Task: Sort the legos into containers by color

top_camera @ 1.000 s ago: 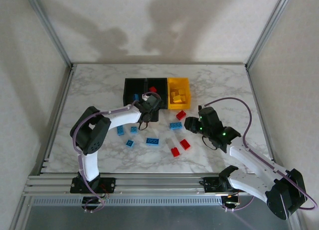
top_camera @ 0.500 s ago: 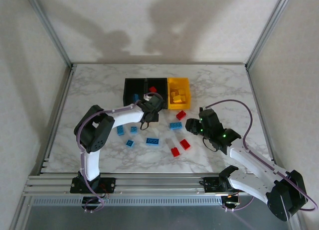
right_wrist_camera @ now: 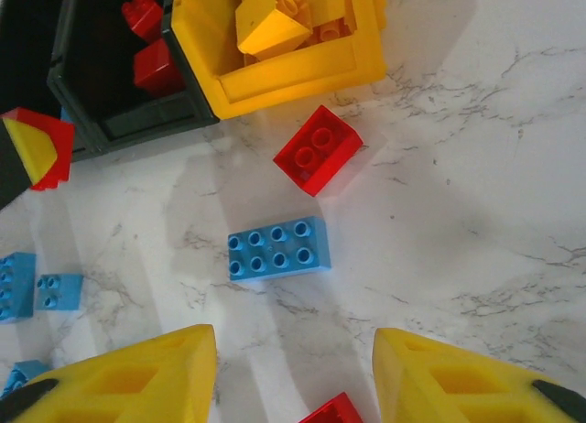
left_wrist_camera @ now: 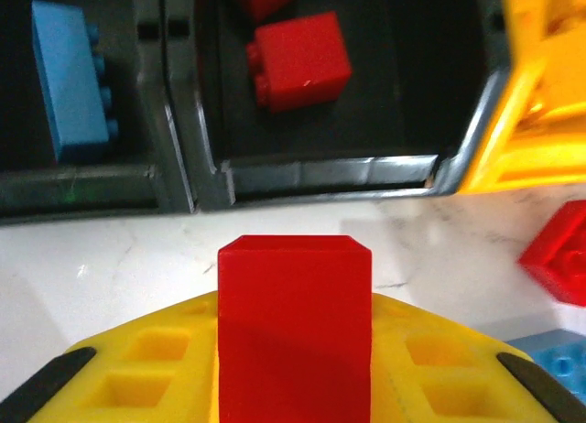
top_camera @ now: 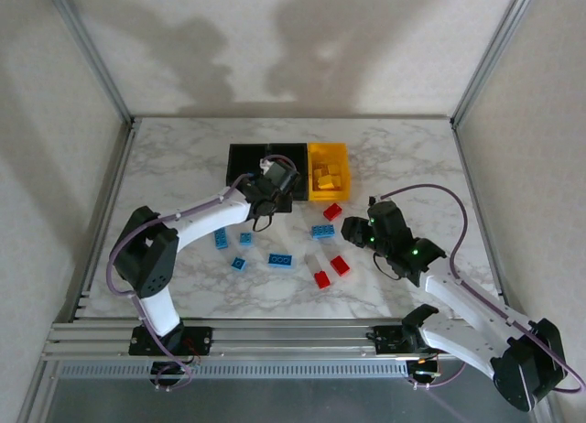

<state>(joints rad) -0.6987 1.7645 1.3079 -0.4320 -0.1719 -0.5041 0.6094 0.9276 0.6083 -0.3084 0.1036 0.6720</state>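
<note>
My left gripper (top_camera: pixel 272 187) is shut on a red lego (left_wrist_camera: pixel 295 322), held just in front of the middle black container (left_wrist_camera: pixel 311 171). That bin holds red legos (left_wrist_camera: pixel 302 61). The left black container (left_wrist_camera: pixel 156 180) holds a blue lego (left_wrist_camera: pixel 71 80). The yellow container (top_camera: pixel 328 196) holds yellow legos (right_wrist_camera: pixel 275 25). My right gripper (right_wrist_camera: pixel 293 377) is open above bare marble, just short of a blue eight-stud lego (right_wrist_camera: pixel 279 247); a red lego (right_wrist_camera: pixel 318 150) lies beyond that. Its view also catches the left gripper (right_wrist_camera: pixel 38 153).
Loose blue legos (top_camera: pixel 222 240) (top_camera: pixel 245 238) (top_camera: pixel 238 264) (top_camera: pixel 280 259) lie in front of the bins on the marble table (top_camera: pixel 412 157). Red legos (top_camera: pixel 340 265) (top_camera: pixel 321 278) lie near my right gripper. Metal frame posts (top_camera: pixel 92 52) stand at the table's back corners.
The left gripper has carried the red lego slightly farther back toward the bins, and its arm's elbow has swung out to the left. The right arm has hardly moved.
</note>
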